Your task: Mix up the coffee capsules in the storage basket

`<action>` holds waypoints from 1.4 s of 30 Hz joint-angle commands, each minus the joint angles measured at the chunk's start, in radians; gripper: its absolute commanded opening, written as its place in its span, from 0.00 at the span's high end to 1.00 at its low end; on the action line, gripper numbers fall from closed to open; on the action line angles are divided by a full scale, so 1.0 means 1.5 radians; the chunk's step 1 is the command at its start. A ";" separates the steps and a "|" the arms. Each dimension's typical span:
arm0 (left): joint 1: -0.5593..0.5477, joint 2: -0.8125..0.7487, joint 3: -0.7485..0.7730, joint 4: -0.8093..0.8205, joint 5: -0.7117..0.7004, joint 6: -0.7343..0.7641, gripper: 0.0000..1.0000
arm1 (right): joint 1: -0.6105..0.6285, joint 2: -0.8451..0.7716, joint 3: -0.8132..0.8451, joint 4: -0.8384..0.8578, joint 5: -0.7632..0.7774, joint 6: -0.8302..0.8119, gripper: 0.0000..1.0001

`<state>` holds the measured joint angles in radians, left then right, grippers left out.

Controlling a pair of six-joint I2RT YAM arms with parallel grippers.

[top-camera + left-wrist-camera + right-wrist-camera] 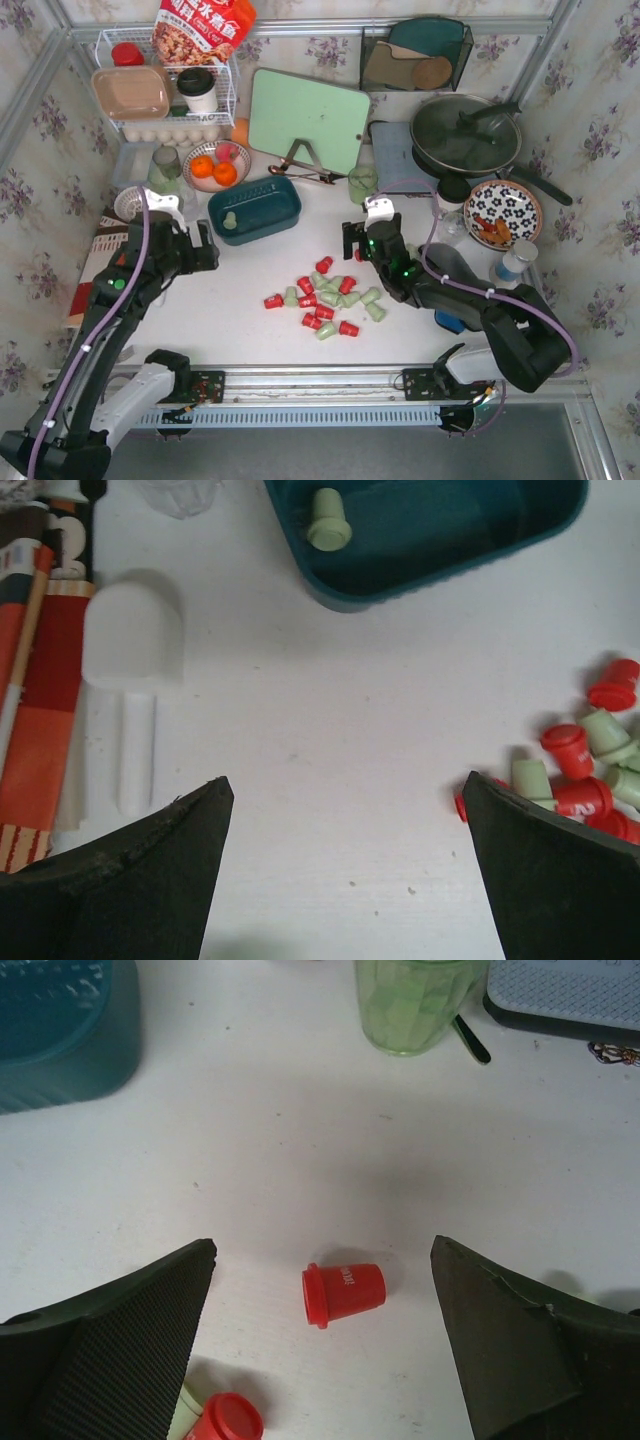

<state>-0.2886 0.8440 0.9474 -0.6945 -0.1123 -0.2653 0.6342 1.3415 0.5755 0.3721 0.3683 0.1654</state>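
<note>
Coffee capsules [322,300] are red and mint green, the storage basket [258,231] dark teal, wallpaper [600,140] seemingly purple-flowered.

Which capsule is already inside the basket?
The single mint green capsule at the left end of the basket. All the other capsules, red and green, lie scattered on the table in front of it.

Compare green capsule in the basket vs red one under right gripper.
The green capsule is pale; the red capsule is bright. The green capsule sits inside the storage basket; the red capsule lies on the table between the right gripper's open fingers, untouched. Both are tapered cups.
</note>
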 commanded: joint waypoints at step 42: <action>0.004 -0.128 -0.006 -0.020 0.125 0.000 0.01 | -0.055 0.206 0.128 -0.179 -0.106 0.077 0.40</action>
<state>-0.2825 0.6590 0.9360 -0.7372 0.0746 -0.2630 0.5514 1.6474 0.7628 0.1001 0.2108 0.2832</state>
